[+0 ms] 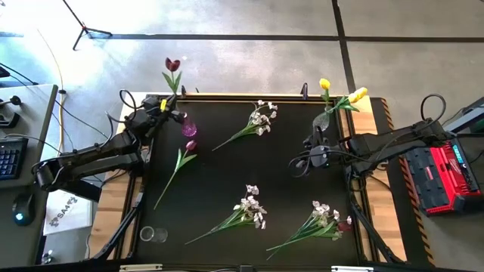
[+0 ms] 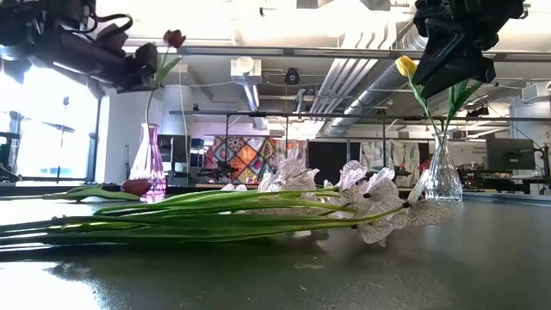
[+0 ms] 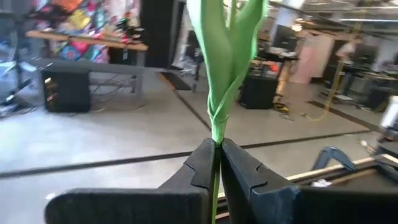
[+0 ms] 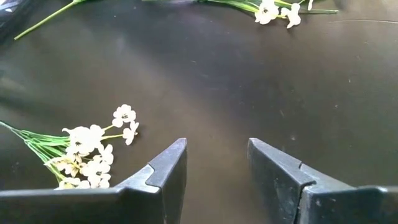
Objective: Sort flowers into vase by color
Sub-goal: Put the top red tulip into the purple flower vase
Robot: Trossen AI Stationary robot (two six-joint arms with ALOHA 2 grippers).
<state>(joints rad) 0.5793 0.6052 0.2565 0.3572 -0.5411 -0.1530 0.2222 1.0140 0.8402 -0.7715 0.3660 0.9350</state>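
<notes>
Left end effector [image 3: 217, 163] is clamped tight on the green stem of a dark maroon tulip [image 1: 172, 66], held over the desk's far-left corner. Right end effector [image 4: 216, 165] sits wide apart, holding nothing, near the far-right corner.

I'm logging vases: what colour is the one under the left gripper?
Pink vase, clearest in the low view, below the left gripper.

I see a red case [image 1: 448, 175] off the black table's [image 1: 227, 181] right edge, a keyboard [image 1: 9, 157] and mouse [image 1: 23, 208] far left, a small clear cup [image 1: 153, 234] near the table's front-left corner.
</notes>
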